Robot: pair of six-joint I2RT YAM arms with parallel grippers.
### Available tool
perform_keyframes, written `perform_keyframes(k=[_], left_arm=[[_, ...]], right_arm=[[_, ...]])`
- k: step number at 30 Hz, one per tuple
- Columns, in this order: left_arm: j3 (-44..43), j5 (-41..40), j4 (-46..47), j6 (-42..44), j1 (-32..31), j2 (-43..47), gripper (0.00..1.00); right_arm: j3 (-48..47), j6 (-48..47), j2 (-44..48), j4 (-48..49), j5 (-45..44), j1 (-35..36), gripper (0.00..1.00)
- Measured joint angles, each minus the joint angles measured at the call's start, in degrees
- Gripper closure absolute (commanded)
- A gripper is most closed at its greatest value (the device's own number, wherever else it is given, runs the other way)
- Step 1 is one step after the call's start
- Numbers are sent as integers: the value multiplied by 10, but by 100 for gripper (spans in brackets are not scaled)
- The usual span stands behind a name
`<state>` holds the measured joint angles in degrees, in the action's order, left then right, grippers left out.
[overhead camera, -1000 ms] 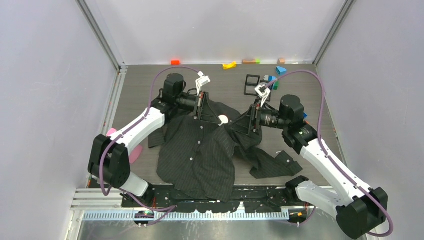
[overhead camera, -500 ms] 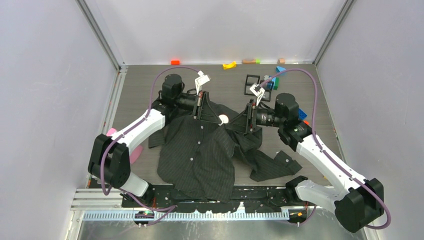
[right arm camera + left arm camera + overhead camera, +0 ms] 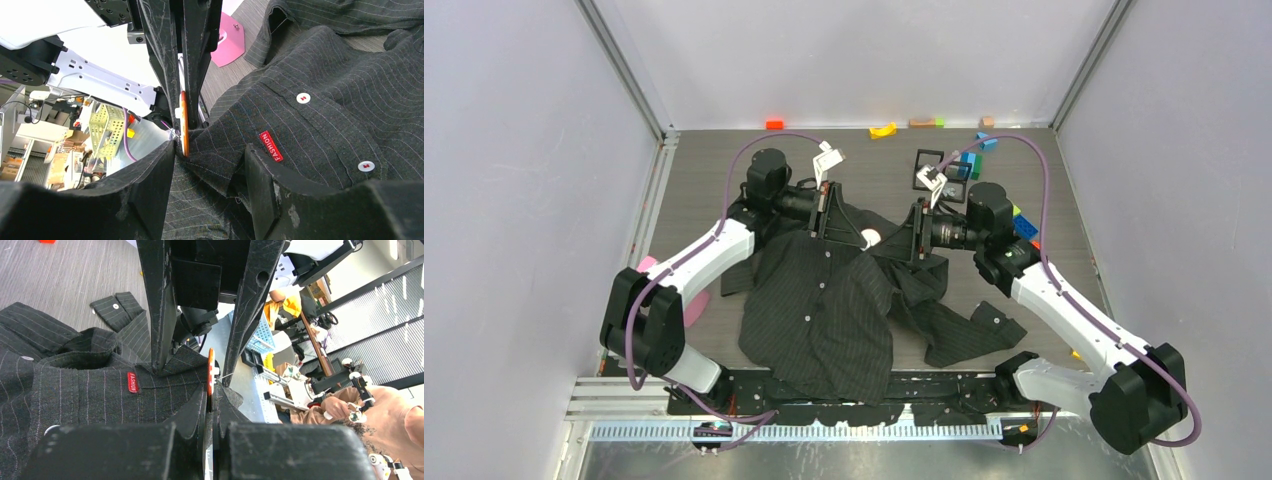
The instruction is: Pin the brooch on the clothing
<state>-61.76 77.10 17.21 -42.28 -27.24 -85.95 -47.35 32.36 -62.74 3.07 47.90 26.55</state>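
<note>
Shirt: the shirt [image 3: 824, 310] is lying rumpled, front up, on the table [image 3: 704, 180]. Its red tag [image 3: 270, 145] is showing on the chest and serving as ref point.
Fold: a ridge of cloth is standing up just beside the red tag.
Brooch: the brooch [image 3: 210, 372] is hanging edge-on at the far side of that ridge from the red tag. Can't tell if it's touching the cloth.
Pin: a thin pin [image 3: 226, 377] is sticking out of the brooch, pointing away from the red tag.
L gripper: the L gripper [image 3: 211, 392] is holding its jaws together, clamped on the brooch's rim.
R gripper: the R gripper [image 3: 210, 150] is holding its jaws apart, straddling the ridge w/ one finger just beside the red tag. Can't tell if the pads are pressing cloth.
Shirt handling: prob. soft, limp, light, so it's likely giving way under the pin unless bunched firm. Best hold looks like the ridge by the red tag, clear of the button [image 3: 303, 98] beyond it.
Brooch handling: prob. small, stiff, light, maybe slick. Gripping by the rim is leaving the pin free, and the pin looks bendable.
</note>
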Motion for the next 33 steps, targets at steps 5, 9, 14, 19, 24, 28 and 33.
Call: perform_keyframes(k=[5, 9, 14, 19, 24, 28, 33], left_arm=[[1, 1, 2, -4, 0, 0, 100], [1, 1, 2, -6, 0, 0, 100], [1, 1, 2, -6, 0, 0, 100], [2, -2, 2, -6, 0, 0, 100], [6, -11, 2, -5, 3, 0, 100], [7, -21, 2, -3, 5, 0, 100], [8, -31, 2, 2, 7, 0, 100]], right_arm=[[0, 7, 0, 4, -1, 0, 46], [-1, 11, -2, 4, -3, 1, 49], [-9, 14, -10, 3, -6, 3, 53], [-20, 15, -15, -10, -11, 5, 62], [-26, 20, -20, -18, -22, 7, 70], [-28, 26, -20, -23, -35, 10, 77], [-41, 38, -29, -38, -46, 12, 88]])
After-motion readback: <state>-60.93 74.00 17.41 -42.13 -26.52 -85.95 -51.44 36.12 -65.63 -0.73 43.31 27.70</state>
